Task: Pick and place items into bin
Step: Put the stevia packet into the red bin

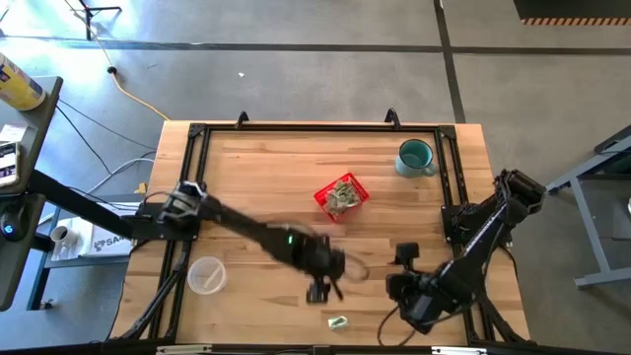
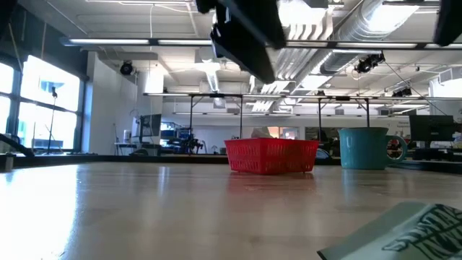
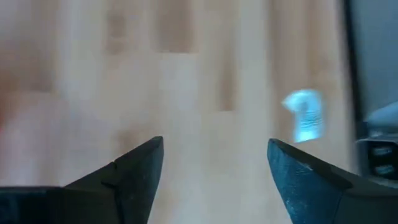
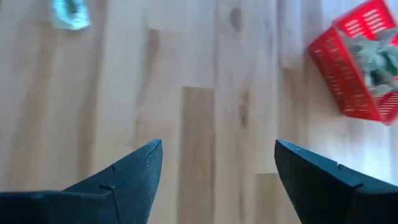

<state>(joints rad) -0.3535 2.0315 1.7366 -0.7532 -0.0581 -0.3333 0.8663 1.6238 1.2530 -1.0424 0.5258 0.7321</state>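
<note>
On the wooden table, the red basket sat mid-table heaped with wrapped pieces; behind it stood a teal mug, near the front-left a clear cup; both left gripper and right gripper hovered wide open, empty; one wrapped piece lay by the front edge.

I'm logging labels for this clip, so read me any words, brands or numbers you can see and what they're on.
No text can be read in full.
"SA...": start of a cut-off word on a white box beside the table.
Dark print on the wrapped piece close to the low camera: blurred, unreadable.
Red basket, teal mug, clear cup: no lettering visible.
</note>
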